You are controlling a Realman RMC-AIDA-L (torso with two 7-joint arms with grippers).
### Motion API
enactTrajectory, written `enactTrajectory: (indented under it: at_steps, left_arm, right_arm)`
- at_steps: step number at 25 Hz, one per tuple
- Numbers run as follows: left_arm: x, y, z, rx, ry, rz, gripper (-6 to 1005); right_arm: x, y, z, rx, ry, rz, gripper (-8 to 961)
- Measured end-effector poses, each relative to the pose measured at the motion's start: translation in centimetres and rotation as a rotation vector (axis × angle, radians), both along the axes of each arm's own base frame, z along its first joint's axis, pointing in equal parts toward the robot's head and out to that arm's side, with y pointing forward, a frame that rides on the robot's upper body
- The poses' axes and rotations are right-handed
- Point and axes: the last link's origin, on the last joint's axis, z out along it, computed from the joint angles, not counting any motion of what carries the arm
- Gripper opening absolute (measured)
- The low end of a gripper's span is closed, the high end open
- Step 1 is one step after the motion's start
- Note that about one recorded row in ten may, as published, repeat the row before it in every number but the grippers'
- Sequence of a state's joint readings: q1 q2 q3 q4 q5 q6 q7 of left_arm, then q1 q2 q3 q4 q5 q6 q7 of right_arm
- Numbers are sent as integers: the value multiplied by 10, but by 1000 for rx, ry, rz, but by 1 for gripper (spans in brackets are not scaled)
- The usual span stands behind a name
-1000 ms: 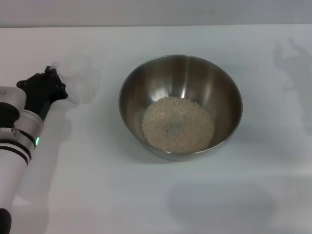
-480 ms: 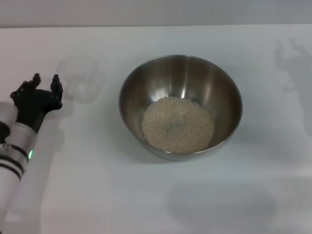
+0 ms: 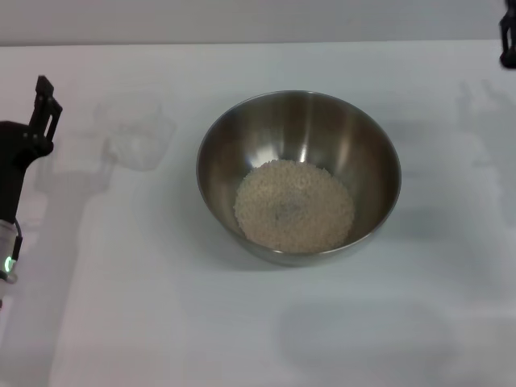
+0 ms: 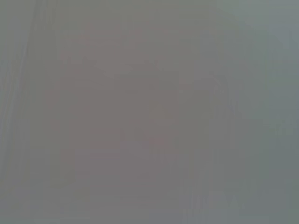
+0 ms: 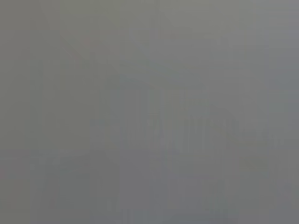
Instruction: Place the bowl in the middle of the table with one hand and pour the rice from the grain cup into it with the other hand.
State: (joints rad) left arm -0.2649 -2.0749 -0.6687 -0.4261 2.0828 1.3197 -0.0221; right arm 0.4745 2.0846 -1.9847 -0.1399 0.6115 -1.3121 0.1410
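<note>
Rice (image 3: 294, 205), pale beige grains in a loose heap, sits in the bottom of the big shiny stainless-steel mixing bowl (image 3: 234, 129), and that bowl is my landmark, parked about mid-way across the plain white tabletop (image 3: 242, 322). Left of the bowl, a bit toward the far edge and clear of its rim, the small clear frosted plastic grain cup (image 3: 139, 139) stands upright on the table with nothing touching it. From my seat it looks empty, though it's faint enough against the white that I won't swear to it. Well left of the bowl, past the cup, the black left gripper (image 3: 42, 109) pokes in at the frame edge; its fingers are well apart; can't tell whether they're moving. Far right of the bowl, a sliver of the right gripper (image 3: 508, 36) shows in the top corner; it's open, but can't tell how far. Both wrist views are plain grey for me.
</note>
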Motion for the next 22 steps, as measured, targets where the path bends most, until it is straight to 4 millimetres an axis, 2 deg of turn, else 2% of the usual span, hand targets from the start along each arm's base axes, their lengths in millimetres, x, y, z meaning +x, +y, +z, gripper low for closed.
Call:
enactTrajectory:
  at_steps: [2,6,14,20,22]
  left_arm:
    - [6,4,0,3,-5,-22,688]
    - [11,8,-2,-7,-1,-37,763]
    - [10,11,-4,-21,16,-40,758]
    - [6,9,-4,-27,32,-31,756]
    - [6,9,-3,-21,31,-32,756]
  right_arm:
    - [11,-4,-7,-53,53,-60,419]
    - [15,-5,-11,-88,88,-78,427]
    - [19,-9,-13,-87,108,-96,444]
    - [18,-10,-11,-77,100,-87,678]
    - [17,-9,-11,-74,93,-82,678]
